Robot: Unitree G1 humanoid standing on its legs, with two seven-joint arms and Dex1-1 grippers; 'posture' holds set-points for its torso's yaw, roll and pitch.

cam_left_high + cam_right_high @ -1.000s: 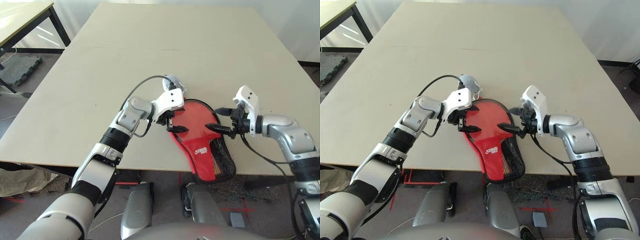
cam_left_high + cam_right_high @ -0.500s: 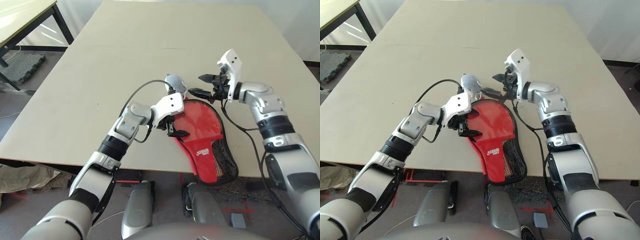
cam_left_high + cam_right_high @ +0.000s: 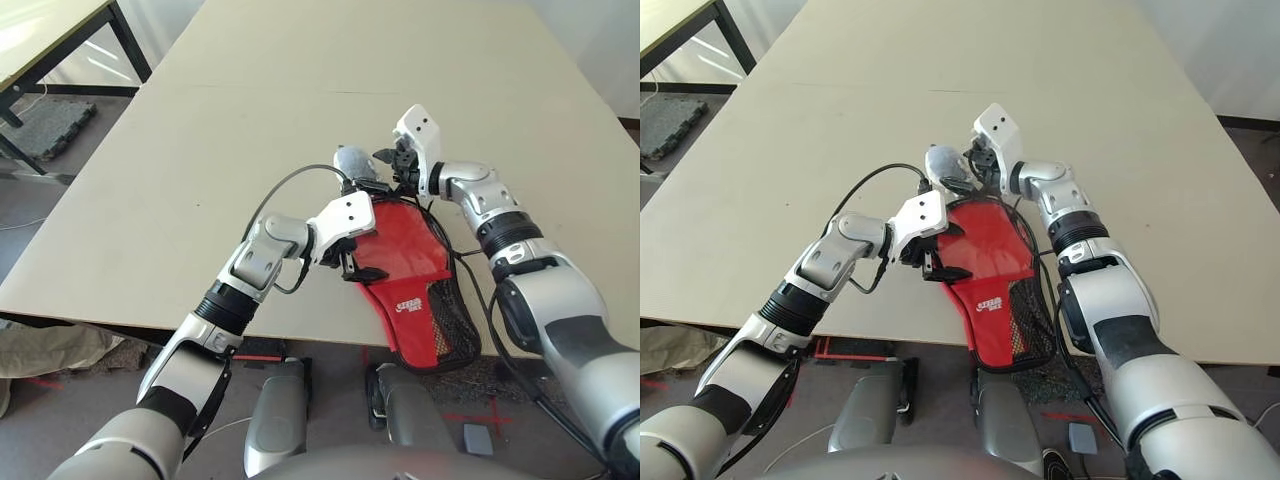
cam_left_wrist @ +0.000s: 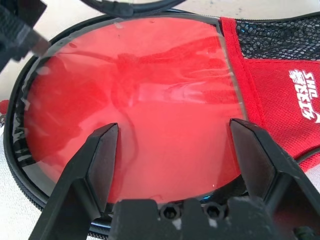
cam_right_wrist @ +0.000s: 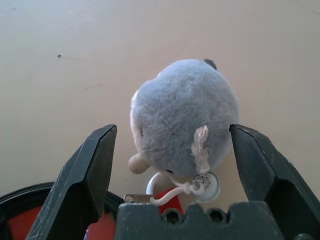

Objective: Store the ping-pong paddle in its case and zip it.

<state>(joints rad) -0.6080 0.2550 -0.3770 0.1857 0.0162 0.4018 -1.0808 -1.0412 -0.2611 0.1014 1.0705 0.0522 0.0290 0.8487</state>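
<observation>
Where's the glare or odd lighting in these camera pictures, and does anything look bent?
Left wrist view: pale sheen across the case's clear window. Left eye view: bright streaks on the wall behind the side table, top left. Right wrist view: soft, even light on the plush charm, no hard glare.
</observation>
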